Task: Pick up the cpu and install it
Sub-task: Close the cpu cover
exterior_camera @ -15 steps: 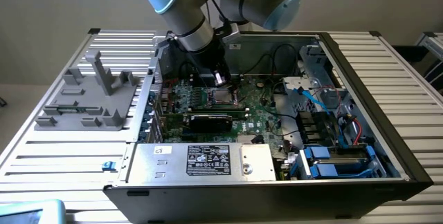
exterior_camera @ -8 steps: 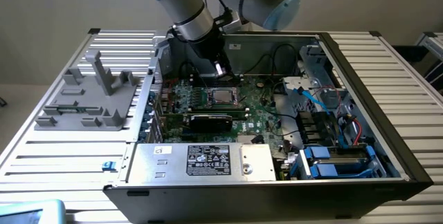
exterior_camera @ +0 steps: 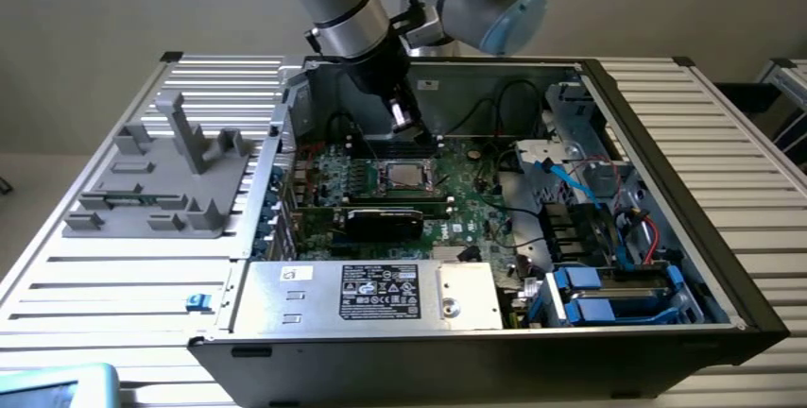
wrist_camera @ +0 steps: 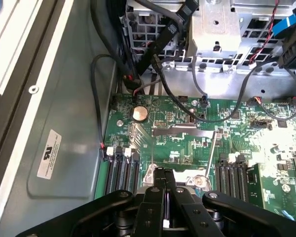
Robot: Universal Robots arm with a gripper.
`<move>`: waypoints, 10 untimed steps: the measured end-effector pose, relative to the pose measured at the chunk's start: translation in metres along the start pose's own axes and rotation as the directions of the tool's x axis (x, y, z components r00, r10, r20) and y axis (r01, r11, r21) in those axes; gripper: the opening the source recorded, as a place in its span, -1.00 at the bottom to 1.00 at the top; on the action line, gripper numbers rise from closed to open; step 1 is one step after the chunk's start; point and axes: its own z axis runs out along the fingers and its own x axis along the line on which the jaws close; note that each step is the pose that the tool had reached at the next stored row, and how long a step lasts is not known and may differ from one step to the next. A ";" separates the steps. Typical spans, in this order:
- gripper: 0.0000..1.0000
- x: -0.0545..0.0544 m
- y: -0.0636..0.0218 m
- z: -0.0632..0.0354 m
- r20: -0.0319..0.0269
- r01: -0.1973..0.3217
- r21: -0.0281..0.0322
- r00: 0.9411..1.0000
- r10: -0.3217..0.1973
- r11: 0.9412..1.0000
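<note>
**Exterior view: gripper closed and empty over the board, cpu lying in its socket**

An open computer case (exterior_camera: 738, 299) lies on its side on a slatted table (exterior_camera: 113, 276). A green board (exterior_camera: 486, 205) covers the case floor. The cpu (exterior_camera: 403, 175), a dull silver square, lies flat inside the metal socket frame (exterior_camera: 373, 178) near the middle of the board. Cannot tell whether the frame is clamped down over it.

The arm comes down over the far edge of the board. The gripper (exterior_camera: 414, 136) hangs just above the board at the far side of the socket frame, apart from the cpu.

Wrist view: the two black fingers (wrist_camera: 154, 210) are pressed together with no gap and hold nothing. Bright metal of the socket frame shows beneath them, and the fingers hide the cpu's top here. A thin metal rod (wrist_camera: 212, 153) stands up from the board just beside the frame. A coin battery (wrist_camera: 139, 114) sits on the board beyond the fingers. A row of black slots (wrist_camera: 122, 170) runs beside the frame.

Around the board, in the exterior view:
- A silver box with a label (exterior_camera: 378, 295) sits at the near edge.
- A black card (exterior_camera: 391, 221) stands on the board between that box and the cpu.
- Blue cables (exterior_camera: 570, 179) run off the board's edge on the exterior view's right.
- A grey plastic stand (exterior_camera: 164, 181) sits on the table well apart from the board, on the exterior view's left.
</note>
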 end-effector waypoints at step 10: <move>-0.78 -0.003 0.0108 -0.0140 -0.004 -0.003 0.086 1.000 0.004 0.996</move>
